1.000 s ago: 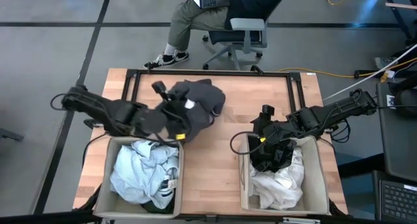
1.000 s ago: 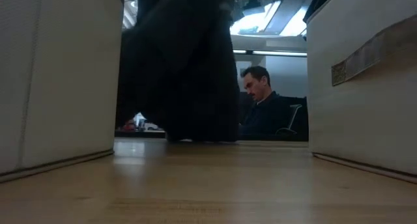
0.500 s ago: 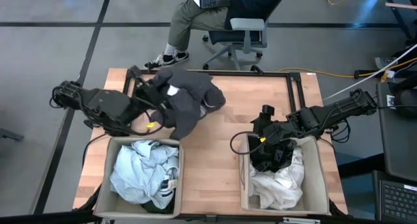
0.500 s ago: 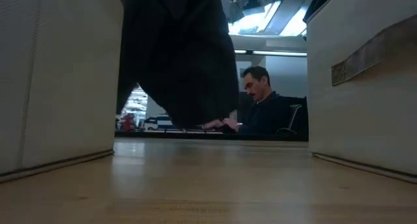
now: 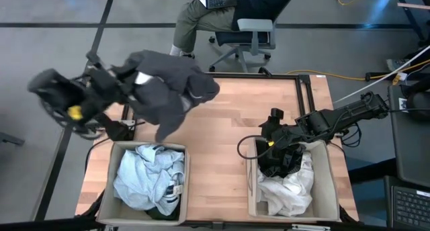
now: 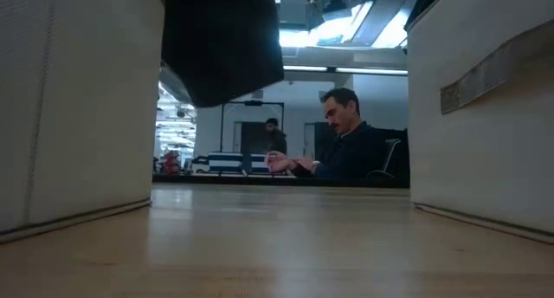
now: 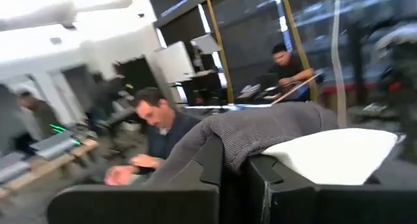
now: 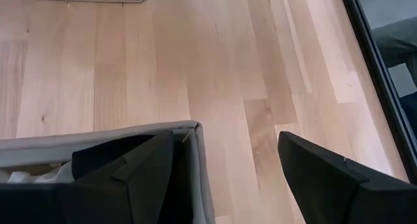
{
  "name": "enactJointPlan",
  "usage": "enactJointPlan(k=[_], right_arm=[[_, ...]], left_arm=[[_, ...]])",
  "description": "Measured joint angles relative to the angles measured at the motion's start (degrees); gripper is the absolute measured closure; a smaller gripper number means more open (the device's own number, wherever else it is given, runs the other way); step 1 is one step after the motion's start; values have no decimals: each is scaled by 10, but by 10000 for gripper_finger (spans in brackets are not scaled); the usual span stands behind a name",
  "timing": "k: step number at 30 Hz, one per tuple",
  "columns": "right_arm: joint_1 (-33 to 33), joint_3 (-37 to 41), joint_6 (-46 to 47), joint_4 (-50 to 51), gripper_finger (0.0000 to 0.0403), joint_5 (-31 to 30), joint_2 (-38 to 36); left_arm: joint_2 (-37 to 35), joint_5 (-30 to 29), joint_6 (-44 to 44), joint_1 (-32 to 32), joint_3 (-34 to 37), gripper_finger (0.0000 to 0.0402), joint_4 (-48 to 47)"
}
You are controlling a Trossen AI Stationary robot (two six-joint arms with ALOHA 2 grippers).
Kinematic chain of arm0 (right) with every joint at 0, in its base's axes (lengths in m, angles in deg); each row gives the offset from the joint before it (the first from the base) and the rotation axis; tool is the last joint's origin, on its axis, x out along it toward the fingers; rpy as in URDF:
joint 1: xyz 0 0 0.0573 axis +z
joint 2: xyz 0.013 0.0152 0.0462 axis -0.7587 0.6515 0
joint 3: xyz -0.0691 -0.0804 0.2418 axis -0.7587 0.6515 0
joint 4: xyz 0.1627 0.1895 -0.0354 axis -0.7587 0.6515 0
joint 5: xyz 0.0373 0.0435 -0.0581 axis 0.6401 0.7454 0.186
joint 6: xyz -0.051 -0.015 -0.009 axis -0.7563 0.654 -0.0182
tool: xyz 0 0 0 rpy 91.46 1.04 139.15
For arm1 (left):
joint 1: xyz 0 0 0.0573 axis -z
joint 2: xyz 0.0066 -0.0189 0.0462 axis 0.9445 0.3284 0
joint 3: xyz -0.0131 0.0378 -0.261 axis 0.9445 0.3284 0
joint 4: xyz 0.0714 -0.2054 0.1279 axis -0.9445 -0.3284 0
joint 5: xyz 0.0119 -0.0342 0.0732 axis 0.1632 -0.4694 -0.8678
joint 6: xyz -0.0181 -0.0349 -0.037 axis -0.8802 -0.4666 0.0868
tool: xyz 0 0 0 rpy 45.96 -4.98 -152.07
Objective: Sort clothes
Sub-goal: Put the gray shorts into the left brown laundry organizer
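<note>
Beige bins (image 5: 185,184) flank bare wood; a person (image 6: 346,146) sits beyond.

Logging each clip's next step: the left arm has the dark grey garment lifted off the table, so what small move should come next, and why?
Probably swing the left tool, shut on the dark grey garment, toward a bin. The garment hangs clear of the table, beyond the left bin of pale clothes; the right bin holds black and white ones. Which bin suits grey is unclear.

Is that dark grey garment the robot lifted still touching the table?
Apart. In the low view the dark grey garment hangs above the table, with the room visible through the gap beneath its hem.
</note>
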Motion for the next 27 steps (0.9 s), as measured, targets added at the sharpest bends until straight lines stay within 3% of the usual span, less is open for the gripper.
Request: enactJointPlan(k=[10, 14, 27], right_arm=[[0, 0, 0, -1, 125, 0, 0], [0, 0, 4, -1, 125, -3, 0], [0, 0, 27, -1, 125, -24, 0]], left_arm=[[5, -35, -41, 155, -51, 388, 2], [17, -38, -25, 220, -73, 384, 57], [110, -36, -24, 387, -256, 382, 63]])
